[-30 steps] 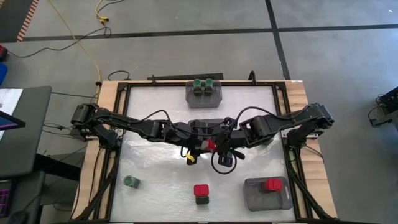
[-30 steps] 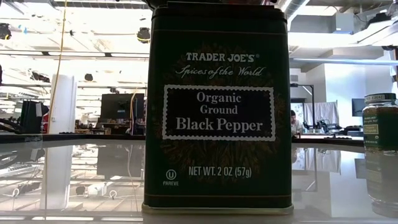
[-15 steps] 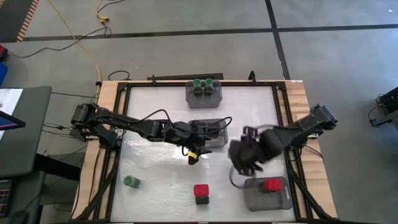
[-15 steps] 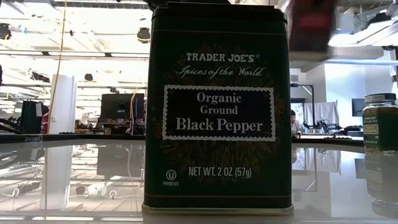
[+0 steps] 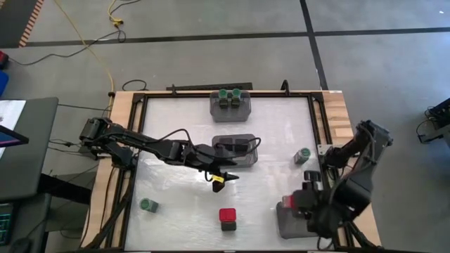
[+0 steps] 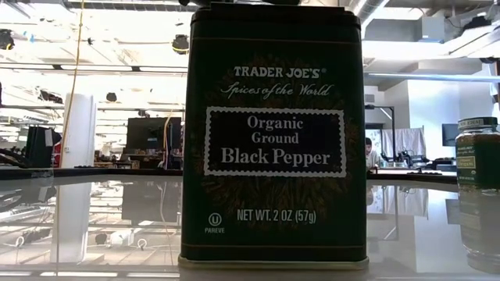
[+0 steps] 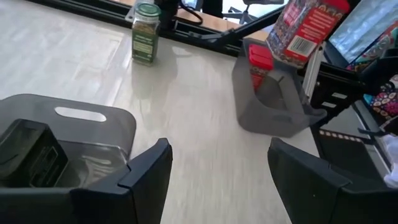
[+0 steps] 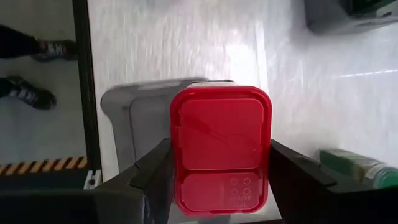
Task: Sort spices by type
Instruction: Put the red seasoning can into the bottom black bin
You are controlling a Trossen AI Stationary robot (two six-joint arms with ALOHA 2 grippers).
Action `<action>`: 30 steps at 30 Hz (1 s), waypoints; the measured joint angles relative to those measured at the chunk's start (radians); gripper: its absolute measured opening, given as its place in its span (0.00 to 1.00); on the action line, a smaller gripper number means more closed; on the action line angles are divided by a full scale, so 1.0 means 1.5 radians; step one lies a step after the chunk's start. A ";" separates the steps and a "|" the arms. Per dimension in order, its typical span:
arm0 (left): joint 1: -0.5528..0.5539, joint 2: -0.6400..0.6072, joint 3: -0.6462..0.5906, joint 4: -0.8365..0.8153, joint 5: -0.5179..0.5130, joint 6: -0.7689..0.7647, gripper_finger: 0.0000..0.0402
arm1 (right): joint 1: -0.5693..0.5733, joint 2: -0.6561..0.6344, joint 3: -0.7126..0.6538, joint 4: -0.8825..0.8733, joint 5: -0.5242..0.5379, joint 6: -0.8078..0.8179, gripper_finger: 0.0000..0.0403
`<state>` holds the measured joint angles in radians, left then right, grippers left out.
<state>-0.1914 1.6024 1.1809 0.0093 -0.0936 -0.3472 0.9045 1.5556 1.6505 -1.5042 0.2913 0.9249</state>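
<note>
My right gripper (image 5: 304, 204) is shut on a red-capped spice jar (image 8: 221, 134) over the near-right grey bin (image 5: 299, 226). Another red-capped jar (image 7: 261, 57) stands in that bin. My left gripper (image 7: 217, 180) is open and empty, next to the centre bin (image 5: 235, 151), which holds a black-topped tin (image 7: 31, 155). Standing loose on the table are a green-capped jar (image 5: 302, 156) at the right, a green-capped jar (image 5: 148, 204) near left, and a red-capped jar and a dark tin (image 5: 227, 218) near the middle. The far bin (image 5: 230, 104) holds two green-capped jars. My right gripper pinches the red-capped jar between its two fingers (image 8: 155, 177), one on each side of it near the cap (image 8: 186, 162). The fingers come from above, pointing down. The jar's body (image 7: 305, 28) hangs tilted and lifted clear above the near-right bin.
The black pepper tin (image 6: 273, 133) stands right before the low camera and blocks most of that view; a green-capped jar (image 6: 478, 156) shows beside it. Bare table lies between the centre bin and the near-right bin. A dark frame rims the table.
My right gripper has carried the red-capped jar from the table's middle, beside my left gripper, toward the near right corner, and now holds it over the near-right bin. The arm's move has uncovered the green-capped jar at the right.
</note>
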 joint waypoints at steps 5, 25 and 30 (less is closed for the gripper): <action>-0.004 0.000 0.000 0.001 -0.001 -0.005 0.63 | 0.030 0.002 -0.038 0.028 -0.001 0.016 0.60; -0.008 0.000 0.000 0.000 -0.001 -0.011 0.63 | 0.019 0.002 -0.220 0.218 -0.041 0.014 0.60; -0.008 0.000 0.000 0.000 -0.001 -0.011 0.63 | 0.012 0.002 -0.247 0.256 -0.058 0.013 0.60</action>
<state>-0.2035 1.6024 1.1809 0.0093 -0.0944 -0.3637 0.9230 1.5590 1.2807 -1.1196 0.2035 0.9438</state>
